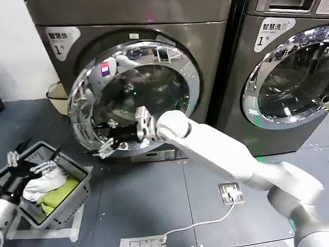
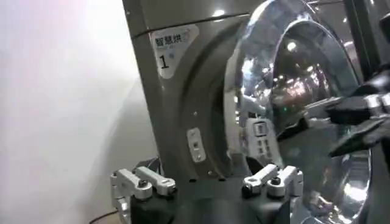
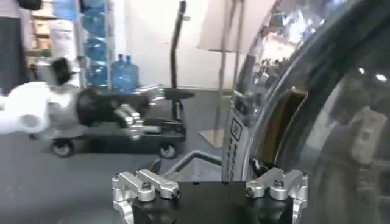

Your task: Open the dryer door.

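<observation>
Though ajar, dryer door point(image 1: 134, 95) beside right pincer point(image 1: 105, 145).

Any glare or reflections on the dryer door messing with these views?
Head view: chrome ring of the dryer door mirrors the room, and its glass reflects the right gripper. Left wrist view: bright glints on the door rim, wall washed out. Right wrist view: door reflections smeared; left gripper soft.
</observation>
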Available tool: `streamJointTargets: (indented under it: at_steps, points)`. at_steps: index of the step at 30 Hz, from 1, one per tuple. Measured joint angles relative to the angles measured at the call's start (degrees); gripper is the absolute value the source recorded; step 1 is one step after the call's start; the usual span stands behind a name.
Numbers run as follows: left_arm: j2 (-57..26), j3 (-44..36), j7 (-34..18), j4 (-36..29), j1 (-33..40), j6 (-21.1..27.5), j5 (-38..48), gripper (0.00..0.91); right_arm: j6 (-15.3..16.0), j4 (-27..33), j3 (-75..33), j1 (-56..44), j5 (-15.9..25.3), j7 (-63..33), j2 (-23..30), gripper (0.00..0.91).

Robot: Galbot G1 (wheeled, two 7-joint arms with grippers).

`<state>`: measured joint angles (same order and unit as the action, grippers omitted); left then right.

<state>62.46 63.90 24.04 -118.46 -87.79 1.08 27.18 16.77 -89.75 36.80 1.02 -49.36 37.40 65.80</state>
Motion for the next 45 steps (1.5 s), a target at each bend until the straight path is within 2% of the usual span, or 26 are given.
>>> streamJointTargets:
  at_steps: [7, 20, 29, 45]
  points:
    - [-4.1, -2.63, 0.04, 4.07, 3.28, -0.07, 1.67, 0.907, -0.34, -3.61, 0.17, 0.22, -1.01, 3.33, -4.45, 0.907]
    - [-9.52, -10.52, 0.4, 14.53, 14.85, 0.52, 4.6, 0.907, -0.55, -11.43, -0.23, -0.66, -1.9, 6.75, -12.85, 0.907]
    - [-13.12, -17.16, 2.68, 20.62, 21.81, -0.96, 4.81, 0.907, -1.03, -16.64, -1.83, -2.71, -2.33, 6.59, -18.02, 0.907]
    - [-16.56, -24.06, 10.45, 22.72, 25.66, -5.21, 7.81, 0.907, -1.58, -23.11, -11.7, -11.03, -4.52, 6.43, -27.77, 0.907]
